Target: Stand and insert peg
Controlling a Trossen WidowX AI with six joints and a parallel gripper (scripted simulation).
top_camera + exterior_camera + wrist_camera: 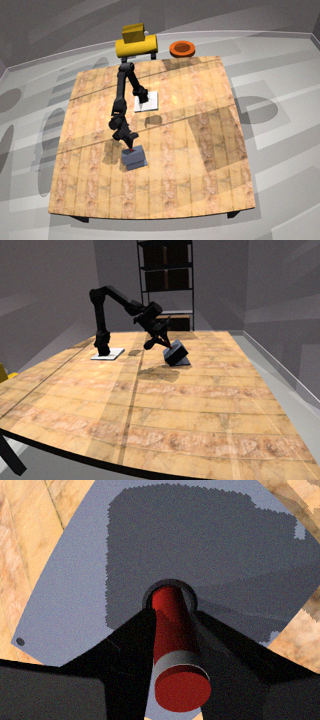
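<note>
The red peg (131, 150) (168, 344) (176, 637) is held slanted, its white band (175, 659) and banded end toward the wrist camera. My gripper (171, 620) is shut on the peg below the band, with the fingertips close to the panel face. The sloped blue-grey panel (134, 157) (177, 353) (70, 595) stands on the table, its face toward the arm. The peg's plain end is inside the mouth of the round hole (147, 601), with a dark gap showing at the right of the peg. How deep it sits is hidden.
The wooden table (168, 180) (180, 420) carries the arm's white base plate (153, 104) (117, 353). Behind the table in the top view are a yellow machine (136, 46) and an orange ring (182, 53) on the floor. A shelf rack (192, 278) stands beyond the table.
</note>
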